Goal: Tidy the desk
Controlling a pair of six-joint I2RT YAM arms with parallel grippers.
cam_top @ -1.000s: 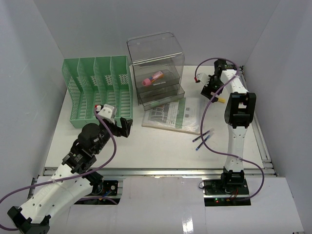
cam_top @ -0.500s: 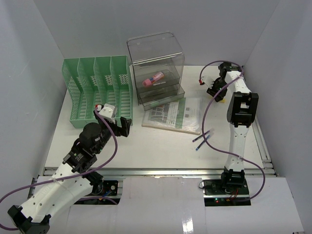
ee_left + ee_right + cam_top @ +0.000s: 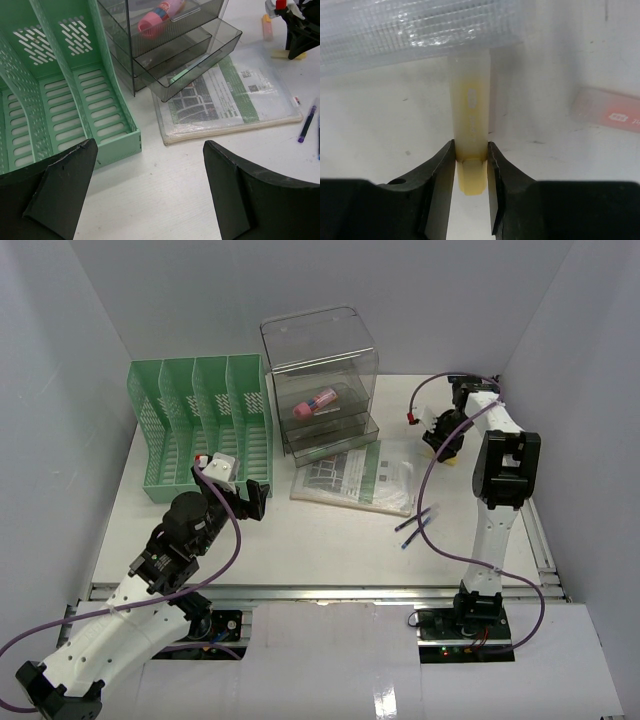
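Desk [image 3: 310, 540]: white top spreading under both grippers, metal rail along its near edge behind them. Green mesh file rack [image 3: 60, 100]: just ahead and left of the left gripper [image 3: 150, 145], its near corner close to the left finger. Clear drawer box [image 3: 170, 45]: ahead of the left gripper, just right of the rack, lower drawers pulled out, a pink marker [image 3: 160, 12] lying in an upper one. Plastic document sleeve [image 3: 230, 100]: flat on the desk, ahead and right of the left gripper, its far corner tucked under the lowest drawer. Left gripper spread wide, nothing between the fingers, above bare desk. Right gripper [image 3: 470, 155]: low at the sleeve's far side, clamped on a pale yellow tube [image 3: 471, 100] whose far end meets the sleeve edge. Two pens [image 3: 416, 522]: near side of the right gripper, apart from it. Pinkish bar [image 3: 607, 110]: ahead-right of the right fingers, untouched.
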